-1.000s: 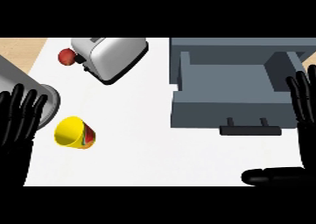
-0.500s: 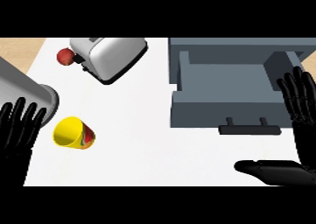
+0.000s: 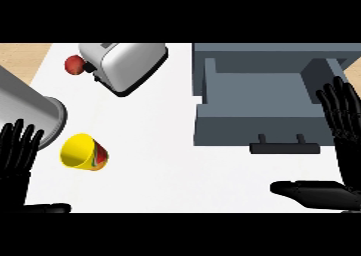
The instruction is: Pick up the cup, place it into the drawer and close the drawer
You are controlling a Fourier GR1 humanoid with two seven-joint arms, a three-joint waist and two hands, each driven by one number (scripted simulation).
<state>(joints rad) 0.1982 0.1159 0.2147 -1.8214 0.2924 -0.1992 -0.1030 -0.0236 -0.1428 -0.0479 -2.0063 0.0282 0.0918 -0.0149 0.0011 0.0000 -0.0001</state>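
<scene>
A yellow cup (image 3: 82, 152) with red and green marks stands upright on the white counter, its mouth facing up. My left hand (image 3: 14, 153) is open just left of the cup, fingers straight and pointing away, not touching it. The grey drawer (image 3: 260, 102) stands pulled open at the right, with nothing inside and its handle (image 3: 285, 147) toward me. My right hand (image 3: 348, 135) is open at the drawer's right edge, fingers straight, thumb stretched out left below the handle.
A silver toaster (image 3: 124, 64) sits at the back left with a red object (image 3: 75, 65) beside it. A large metal cylinder (image 3: 22, 112) lies at the left edge, just behind the cup. White counter (image 3: 175, 165) lies between cup and drawer.
The left hand has slid downward and nearer to me. The left hand now shows lower beside the cup, and the right thumb has moved left below the drawer. Cup and drawer unmoved.
</scene>
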